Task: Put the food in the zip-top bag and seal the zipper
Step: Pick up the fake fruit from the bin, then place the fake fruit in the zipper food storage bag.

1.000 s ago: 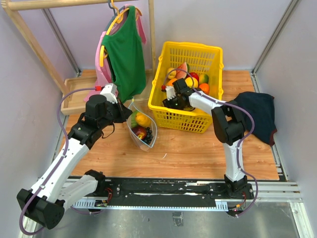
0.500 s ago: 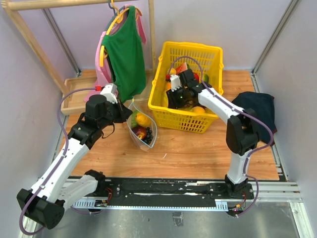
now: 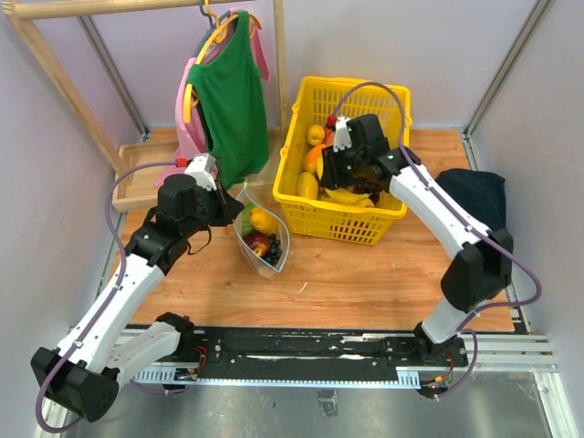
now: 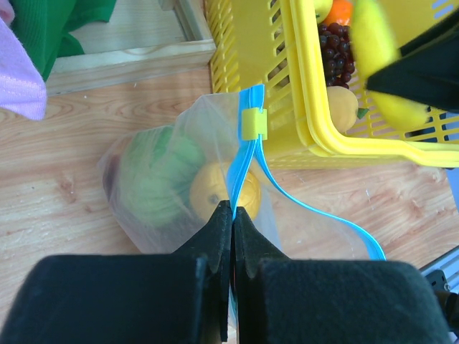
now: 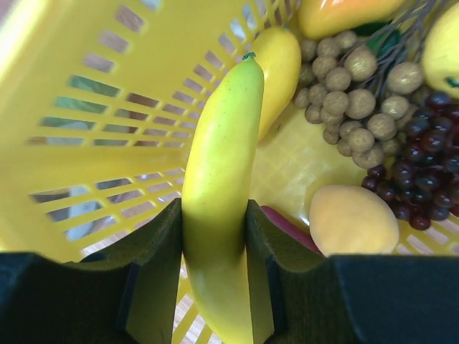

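**Lifting a banana from the basket; bag mouth held ready**

Findings for you, operator:

1. Right claw [image 5: 215,236]: both fingers are clamped on a yellow banana [image 5: 222,179], which stands between them with its tip pointing away from the wrist camera. The grip sits low on the fruit and looks firm.
2. Change over the last second: in the overhead view this claw [image 3: 339,173] has risen from low in the yellow basket [image 3: 351,224]. I judge the pick complete and the carry begun.
3. Left claw [image 4: 231,215]: closed tight on the light-blue zipper [image 4: 247,154], just below the yellow slider [image 4: 252,123]. It has not shifted in that second.
4. Zip-top bag [image 3: 265,239]: it is held up by the left claw at centre-left of the overhead view, just beside the basket's left wall, its mouth spread open. A green melon [image 4: 154,179] and a yellow-orange fruit [image 4: 211,193] are already inside.
5. Outstanding: the banana must clear the basket wall and go into the mouth. More food remains in the basket, and the zipper is unsealed.
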